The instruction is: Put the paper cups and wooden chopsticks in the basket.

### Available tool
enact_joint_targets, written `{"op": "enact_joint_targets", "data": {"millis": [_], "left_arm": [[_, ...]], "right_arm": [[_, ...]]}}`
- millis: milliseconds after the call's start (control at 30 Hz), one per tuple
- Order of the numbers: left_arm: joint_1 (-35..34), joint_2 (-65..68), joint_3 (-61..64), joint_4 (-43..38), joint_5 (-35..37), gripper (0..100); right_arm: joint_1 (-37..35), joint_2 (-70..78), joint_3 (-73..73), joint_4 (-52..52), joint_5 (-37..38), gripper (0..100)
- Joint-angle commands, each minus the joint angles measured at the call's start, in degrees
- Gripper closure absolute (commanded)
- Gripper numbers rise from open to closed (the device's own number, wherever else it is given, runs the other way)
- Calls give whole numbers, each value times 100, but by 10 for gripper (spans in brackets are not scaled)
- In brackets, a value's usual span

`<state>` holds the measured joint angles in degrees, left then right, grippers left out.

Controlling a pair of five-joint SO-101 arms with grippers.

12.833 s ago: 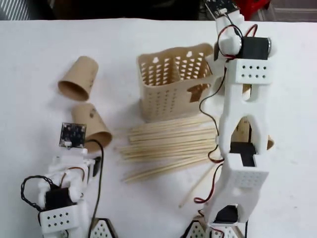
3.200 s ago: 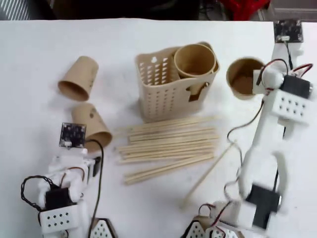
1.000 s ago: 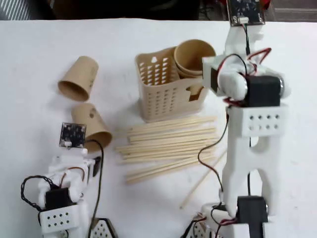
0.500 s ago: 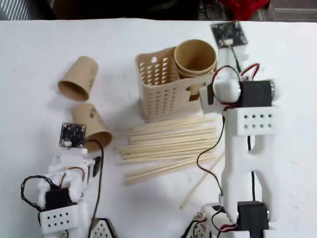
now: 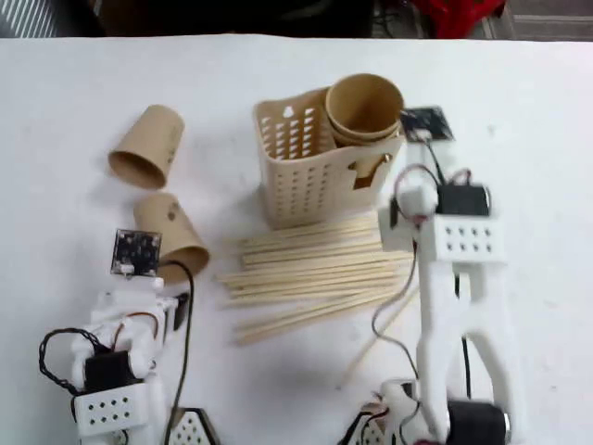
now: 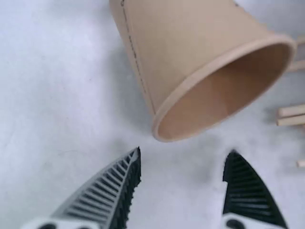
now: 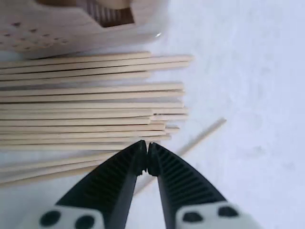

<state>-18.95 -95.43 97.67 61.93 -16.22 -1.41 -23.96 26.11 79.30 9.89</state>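
My right claw (image 7: pixel 147 151) hangs closed and empty over the chopsticks (image 7: pixel 90 102), so I'd spread it first (left claw (image 6: pixel 183 162) gapes beside a paper cup (image 6: pixel 200 62)), then pinch a few mid-length.

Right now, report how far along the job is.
Done: nested cups sit in the basket. In hand: nothing; right jaws shut, empty, over the chopsticks; left jaws open beside a lying cup. Remaining: that cup, a second cup, every chopstick.

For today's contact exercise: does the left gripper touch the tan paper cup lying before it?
Apart. Left wrist view: white table separates left gripper from tan paper cup.
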Motion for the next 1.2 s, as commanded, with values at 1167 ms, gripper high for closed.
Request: {"op": "enact_joint_targets", "data": {"millis": [1167], "left_arm": [[-295,-48,-1477,440,-1714,715]], "right_arm": [[1147,-7943,6954,-892,2971,981]]}}
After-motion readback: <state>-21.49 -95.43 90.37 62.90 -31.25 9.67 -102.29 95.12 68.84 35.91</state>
